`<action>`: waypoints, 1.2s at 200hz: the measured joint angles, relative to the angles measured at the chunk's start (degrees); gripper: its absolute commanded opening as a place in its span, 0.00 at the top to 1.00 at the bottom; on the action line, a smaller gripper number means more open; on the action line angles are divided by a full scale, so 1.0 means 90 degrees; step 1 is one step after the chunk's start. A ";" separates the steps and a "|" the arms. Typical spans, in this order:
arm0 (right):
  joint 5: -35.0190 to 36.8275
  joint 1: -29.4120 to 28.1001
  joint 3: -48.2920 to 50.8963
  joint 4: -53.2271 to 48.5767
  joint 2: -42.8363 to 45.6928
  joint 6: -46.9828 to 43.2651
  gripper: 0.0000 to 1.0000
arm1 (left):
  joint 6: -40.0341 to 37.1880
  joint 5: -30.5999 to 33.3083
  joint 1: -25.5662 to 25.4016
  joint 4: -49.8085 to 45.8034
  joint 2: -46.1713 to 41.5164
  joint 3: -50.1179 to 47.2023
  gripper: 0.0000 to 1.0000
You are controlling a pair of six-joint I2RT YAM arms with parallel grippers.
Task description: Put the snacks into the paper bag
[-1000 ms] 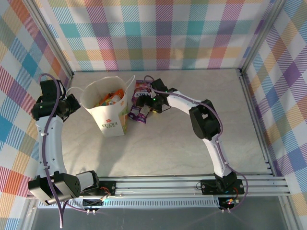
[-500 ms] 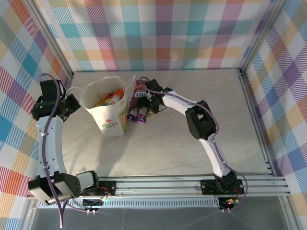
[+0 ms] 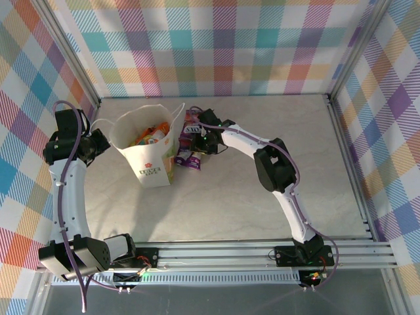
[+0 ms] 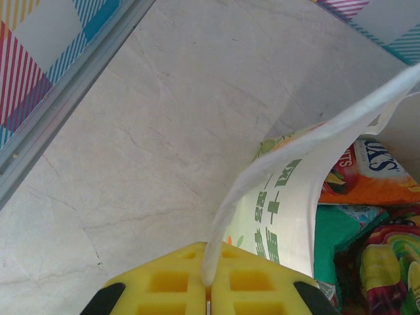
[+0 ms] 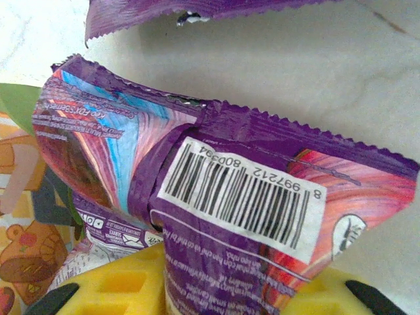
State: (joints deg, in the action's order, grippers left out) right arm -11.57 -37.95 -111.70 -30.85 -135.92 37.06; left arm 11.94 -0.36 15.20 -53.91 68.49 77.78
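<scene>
The purple packet (image 3: 187, 157) has hardly moved on the desk (image 3: 262, 203) since a second ago, while the right gripper (image 3: 195, 139) has closed on it, and sits just beside the right wall of the paper bag (image 3: 152, 167). Whether it touches the paper cannot be told. The bag and the left arm have not moved.

In the right wrist view the packet (image 5: 236, 197) runs barcode side up between the yellow fingers (image 5: 115, 282), which are pinching its near end. Its far end is bent over next to the bag's printed side (image 5: 20, 216). A second purple packet (image 5: 210, 8) lies flat on the desk just beyond it.

The bag stands upright with its mouth open in the desk's far left part, near the far edge. The desk's right half and near strip are bare.

The left gripper (image 3: 100, 143) is at the bag's left side, near the desk's left edge. Its pads (image 4: 164, 282) are pressed together on the bag's white handle. Inside lie an orange packet (image 4: 367, 177) and a teal packet (image 4: 335, 230).
</scene>
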 measured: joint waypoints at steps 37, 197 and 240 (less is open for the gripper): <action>0.0233 0.0000 0.0386 -0.0238 0.0440 -0.0134 0.76 | 0.0000 -0.0002 0.0000 0.0000 -0.0041 -0.0002 0.92; 0.1469 -0.0044 0.1515 -0.0974 0.3174 -0.0826 0.84 | -0.0015 -0.0022 0.0000 -0.0005 -0.0155 -0.0046 0.91; 0.2030 -0.0073 0.1892 -0.1010 0.4180 -0.0964 0.85 | -0.0058 -0.0022 0.0000 0.0000 -0.0202 -0.0046 0.91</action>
State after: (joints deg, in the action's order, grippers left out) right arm 6.70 -38.61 -94.67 -39.94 -98.30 28.38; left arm 11.42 -0.56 15.20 -53.91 66.67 77.36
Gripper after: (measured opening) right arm 0.155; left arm 0.090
